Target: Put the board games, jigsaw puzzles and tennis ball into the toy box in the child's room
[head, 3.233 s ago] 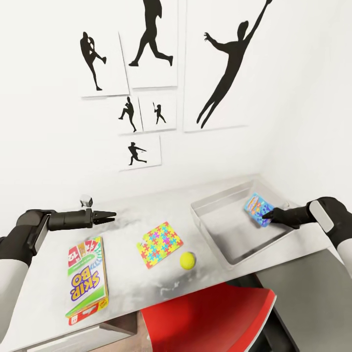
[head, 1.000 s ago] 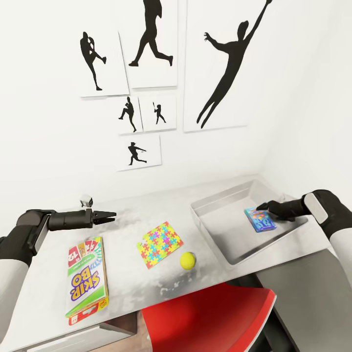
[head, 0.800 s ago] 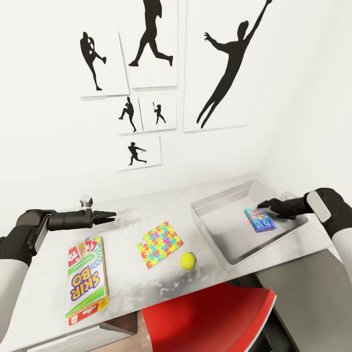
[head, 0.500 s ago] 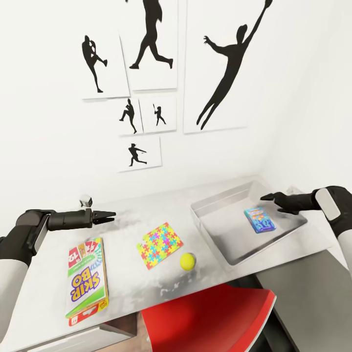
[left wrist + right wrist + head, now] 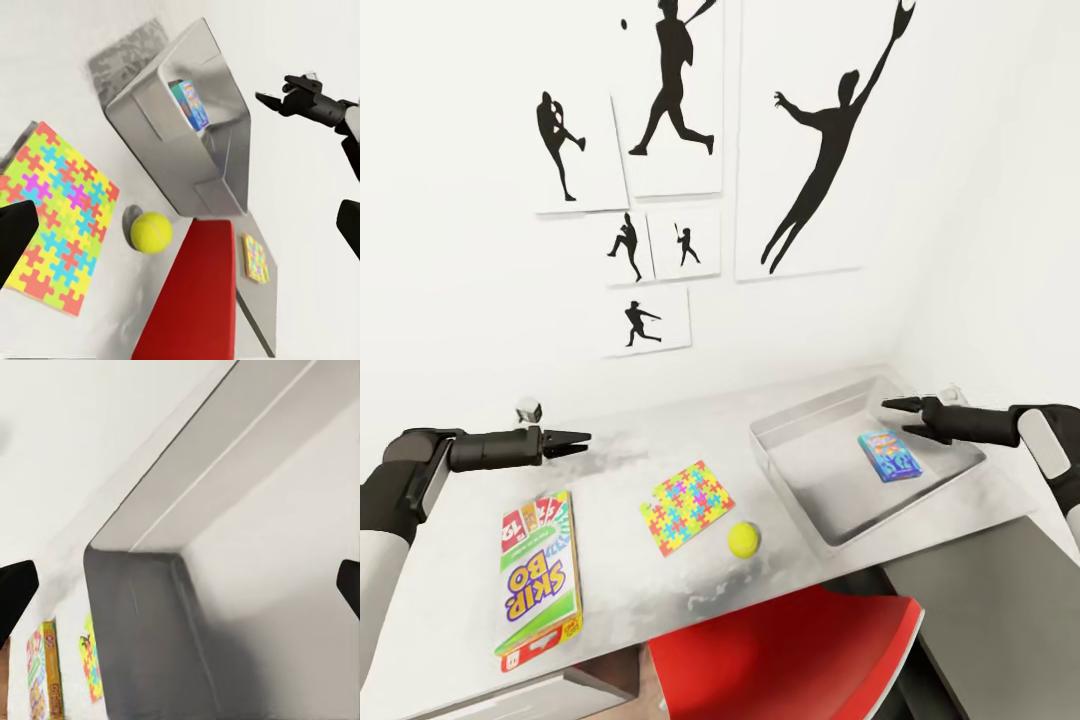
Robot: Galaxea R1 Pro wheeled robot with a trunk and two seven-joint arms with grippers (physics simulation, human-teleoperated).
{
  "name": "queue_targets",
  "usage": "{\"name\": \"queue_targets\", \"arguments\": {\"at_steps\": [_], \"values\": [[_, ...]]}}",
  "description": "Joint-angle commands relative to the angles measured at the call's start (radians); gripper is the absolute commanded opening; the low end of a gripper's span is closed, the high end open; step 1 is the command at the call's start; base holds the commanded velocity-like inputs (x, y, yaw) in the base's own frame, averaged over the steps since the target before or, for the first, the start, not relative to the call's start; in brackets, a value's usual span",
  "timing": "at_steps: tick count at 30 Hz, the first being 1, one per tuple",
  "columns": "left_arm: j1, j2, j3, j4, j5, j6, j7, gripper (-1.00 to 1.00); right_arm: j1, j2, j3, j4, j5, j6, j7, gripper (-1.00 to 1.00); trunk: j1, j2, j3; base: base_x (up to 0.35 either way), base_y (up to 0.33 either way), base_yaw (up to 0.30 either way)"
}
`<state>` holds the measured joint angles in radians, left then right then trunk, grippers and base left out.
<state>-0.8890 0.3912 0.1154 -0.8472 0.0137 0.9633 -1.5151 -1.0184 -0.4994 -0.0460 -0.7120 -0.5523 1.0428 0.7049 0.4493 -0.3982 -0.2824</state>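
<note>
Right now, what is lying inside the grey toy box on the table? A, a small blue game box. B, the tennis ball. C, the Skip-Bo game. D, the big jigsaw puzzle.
A: the blue game box lies flat inside the toy box, while the ball, Skip-Bo game and puzzle lie out on the table.

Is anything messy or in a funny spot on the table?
Nothing is spilled or broken. The jigsaw puzzle lies crooked beside the tennis ball, and a second puzzle sits on the table's lower side section, away from the toy box.
</note>
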Motion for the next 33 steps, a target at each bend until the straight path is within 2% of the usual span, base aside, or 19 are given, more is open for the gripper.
{"name": "queue_targets", "arguments": {"at_steps": [1, 4, 5, 7, 9, 10, 12, 13, 17, 18, 22, 23, 27, 31, 33], "values": [[-0.001, 0.003, 0.001, 0.0, 0.0, 0.01, -0.004, 1.0, 0.011, -0.003, -0.003, -0.011, 0.006, 0.004, 0.027, 1.0, 0.001, -0.002, 0.0, 0.0, 0.0, 0.0], [-0.001, 0.016, 0.006, 0.0, 0.001, 0.01, -0.021, 1.0, 0.068, -0.014, -0.006, -0.064, 0.007, 0.004, 0.105, 1.0, 0.001, -0.002, 0.005, 0.0, 0.0, 0.0], [-0.001, 0.021, 0.008, 0.0, 0.0, 0.009, -0.046, 1.0, 0.098, -0.018, -0.013, -0.097, 0.007, 0.004, 0.149, 1.0, 0.001, -0.002, 0.006, 0.0, 0.0, 0.0], [0.0, 0.028, 0.009, 0.0, 0.0, 0.007, -0.056, 1.0, 0.127, -0.02, -0.026, -0.132, 0.007, 0.004, 0.192, 1.0, 0.001, -0.002, 0.01, 0.0, 0.0, 0.0], [0.001, 0.045, 0.009, -0.001, 0.0, 0.005, -0.056, 1.0, 0.196, -0.022, -0.069, -0.2, 0.008, 0.004, 0.268, 1.0, 0.001, -0.002, 0.013, 0.0, 0.0, 0.0], [0.002, 0.048, 0.009, -0.001, 0.0, 0.004, -0.056, 1.0, 0.215, -0.023, -0.082, -0.215, 0.008, 0.004, 0.283, 1.0, 0.001, -0.002, 0.015, 0.0, 0.0, 0.0], [0.004, 0.056, 0.009, -0.001, 0.0, 0.003, -0.056, 1.0, 0.277, -0.022, -0.132, -0.255, 0.008, 0.004, 0.321, 1.0, 0.001, -0.002, 0.018, 0.0, 0.0, 0.0], [0.005, 0.06, 0.009, -0.001, 0.0, 0.002, -0.056, 1.0, 0.319, -0.021, -0.173, -0.276, 0.007, 0.004, 0.344, 1.0, 0.001, -0.002, 0.02, 0.0, 0.0, 0.0], [0.008, 0.064, 0.009, -0.001, 0.0, 0.002, -0.056, 1.0, 0.401, -0.014, -0.264, -0.302, 0.007, 0.004, 0.391, 1.0, 0.001, -0.002, 0.026, 0.0, 0.0, 0.0], [0.009, 0.066, 0.009, 0.0, 0.0, 0.001, -0.056, 1.0, 0.44, -0.012, -0.311, -0.31, 0.006, 0.004, 0.419, 1.0, 0.001, -0.002, 0.028, 0.0, 0.0, 0.0], [0.018, 0.069, 0.009, 0.0, 0.0, -0.005, -0.056, 1.0, 0.511, -0.008, -0.392, -0.332, 0.006, 0.001, 0.49, 1.0, 0.001, -0.002, 0.034, 0.0, 0.0, 0.0], [0.025, 0.07, 0.01, 0.0, 0.001, -0.008, -0.056, 1.0, 0.544, -0.006, -0.422, -0.351, 0.006, -0.004, 0.531, 1.0, 0.001, -0.002, 0.036, 0.0, 0.0, 0.0], [0.049, 0.072, 0.024, 0.0, 0.001, -0.014, -0.056, 1.0, 0.646, -0.003, -0.468, -0.407, 0.007, -0.053, 0.651, 1.0, 0.001, -0.002, 0.043, 0.0, 0.0, 0.0], [0.075, 0.071, 0.044, 0.0, 0.001, -0.024, -0.056, 1.0, 0.721, 0.001, -0.483, -0.423, 0.007, -0.091, 0.72, 1.0, 0.001, -0.002, 0.049, 0.0, 0.0, 0.0], [0.093, 0.071, 0.057, 0.001, 0.002, -0.042, -0.056, 1.0, 0.761, 0.012, -0.487, -0.427, 0.006, -0.116, 0.748, 1.0, 0.001, -0.002, 0.053, 0.0, 0.0, 0.0]]}}
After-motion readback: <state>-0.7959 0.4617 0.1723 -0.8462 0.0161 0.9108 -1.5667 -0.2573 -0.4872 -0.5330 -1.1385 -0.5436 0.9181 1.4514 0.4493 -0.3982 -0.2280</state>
